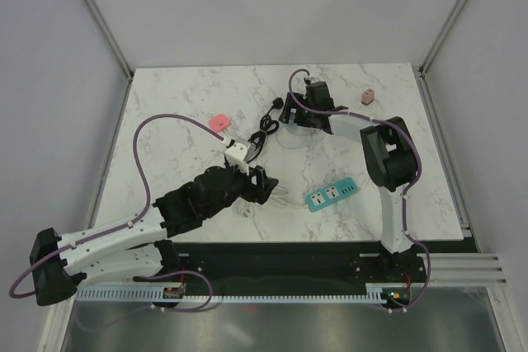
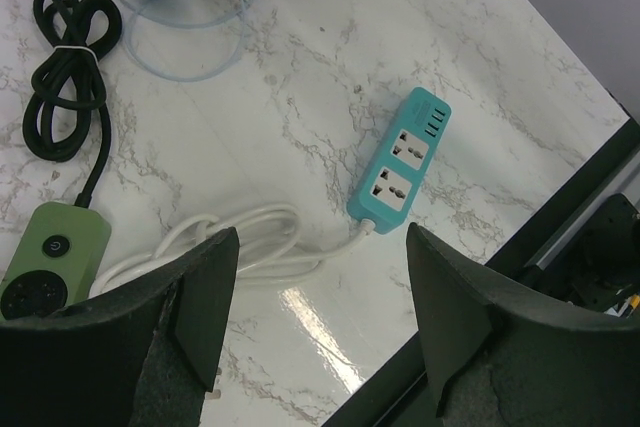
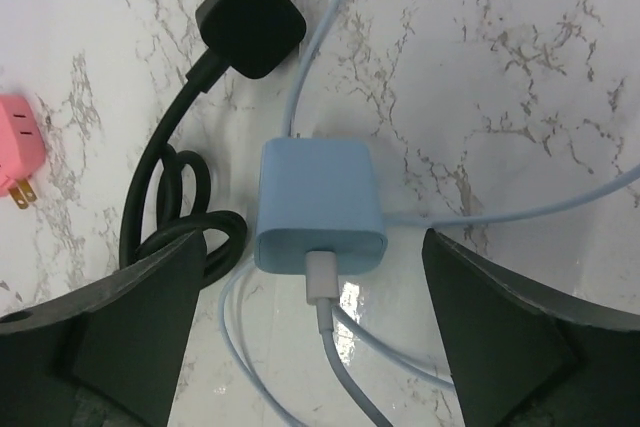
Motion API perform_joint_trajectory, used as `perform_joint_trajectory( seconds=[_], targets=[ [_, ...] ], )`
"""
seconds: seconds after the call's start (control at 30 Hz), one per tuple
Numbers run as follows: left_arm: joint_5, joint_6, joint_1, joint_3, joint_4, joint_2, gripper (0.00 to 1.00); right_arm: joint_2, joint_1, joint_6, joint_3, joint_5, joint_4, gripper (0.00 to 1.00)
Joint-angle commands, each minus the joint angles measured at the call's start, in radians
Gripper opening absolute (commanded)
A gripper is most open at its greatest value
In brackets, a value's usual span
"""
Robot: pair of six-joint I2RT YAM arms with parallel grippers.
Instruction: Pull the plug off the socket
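Left claw (image 2: 320,322) gapes above teal socket strip's white cable; right claw (image 3: 315,337) spread over blue charger (image 3: 320,197)

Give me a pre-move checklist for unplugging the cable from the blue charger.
1. The right gripper is open: ok, jaws spread wide.
2. The blue charger sits between its jaws: ok, roughly centred.
3. The white connector is seated in the charger: ok, not yet pulled.
4. The black cord is clear of the grasp: cannot tell, it runs close beside the right gripper.
5. The left gripper is free to help: ok, open and empty, near the teal power strip.
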Motion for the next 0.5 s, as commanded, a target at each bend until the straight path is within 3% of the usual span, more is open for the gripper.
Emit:
perform_joint_trajectory(
  seconds=[0.0, 0.2, 0.47],
  targets=[
    [-0.009, -0.018, 0.003, -0.005, 0.035, 0.013, 0.74, -0.048, -0.002, -0.073, 0.053, -0.016, -0.114, 0.98],
    [0.020, -0.020, 0.001, 0.006, 0.046, 0.043, 0.74, -0.136, -0.004, -0.115, 0.191, 0.047, -0.294, 0.98],
    [0.035, -0.026, 0.003, 0.014, 0.047, 0.059, 0.74, -0.316, -0.105, -0.072, 0.197, 0.030, -0.395, 0.98]
  ],
)
